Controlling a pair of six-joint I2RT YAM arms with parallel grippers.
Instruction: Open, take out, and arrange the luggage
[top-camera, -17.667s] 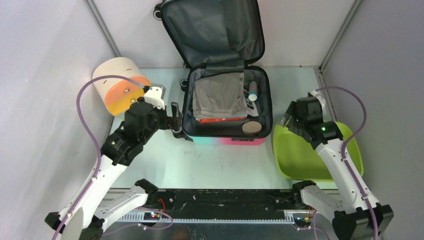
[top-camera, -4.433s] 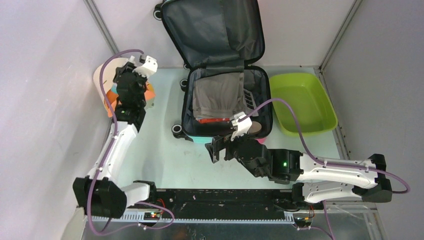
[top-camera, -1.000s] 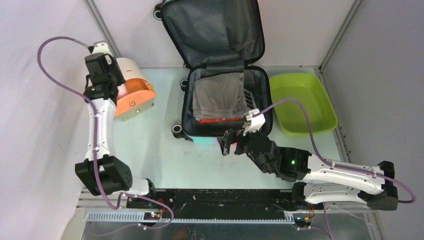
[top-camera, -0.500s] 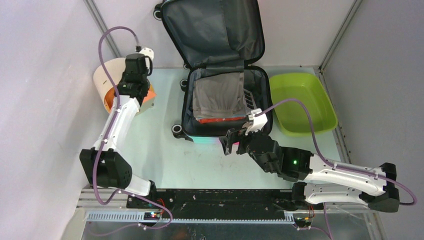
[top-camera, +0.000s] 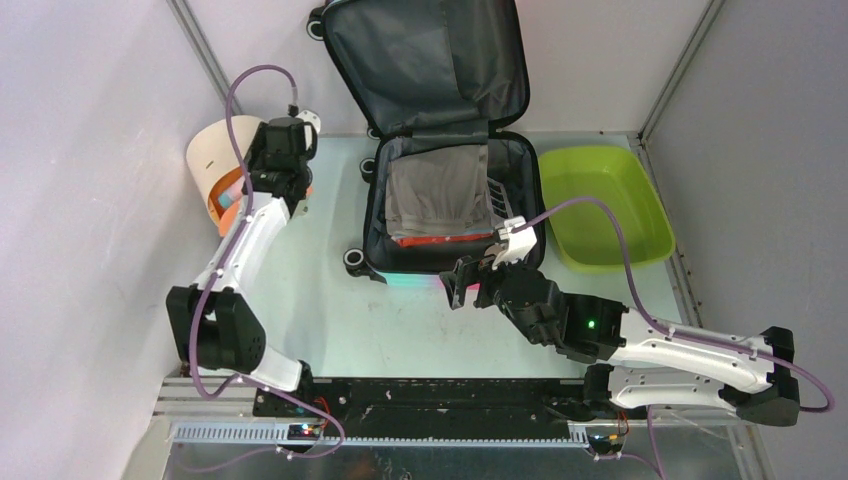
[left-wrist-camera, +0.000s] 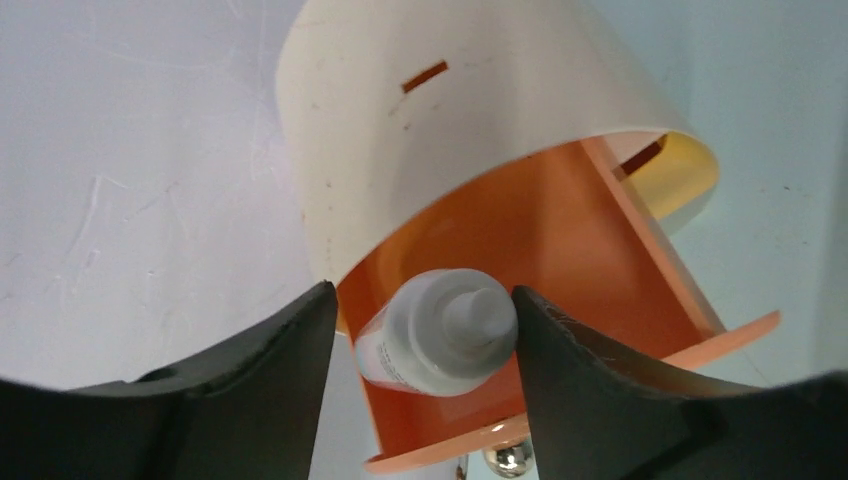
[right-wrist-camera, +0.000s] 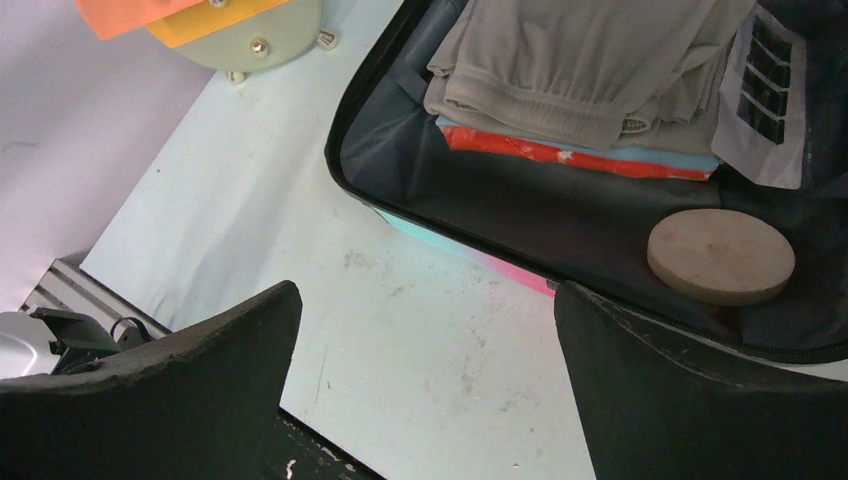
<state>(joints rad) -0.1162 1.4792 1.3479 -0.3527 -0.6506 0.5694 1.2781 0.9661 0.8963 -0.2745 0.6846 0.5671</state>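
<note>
Pink-and-teal suitcase (top-camera: 440, 140) lies open just beyond the right gripper (top-camera: 455, 283), its jaws spread wide; the left gripper (left-wrist-camera: 420, 310), well aside, stands parted around a white bottle (left-wrist-camera: 440, 340).

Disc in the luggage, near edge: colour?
Plain tan; the disc shows best in the right wrist view, on the luggage lining.

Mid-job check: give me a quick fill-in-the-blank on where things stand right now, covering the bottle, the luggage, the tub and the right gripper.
1. The white bottle lies inside the cream-and-orange ___.
2. The luggage has its lid ___.
3. In the top view, the lime-green tub sits to the ___ of the luggage.
4. The right gripper holds ___.
Missing words: cylinder; open; right; nothing.
</note>
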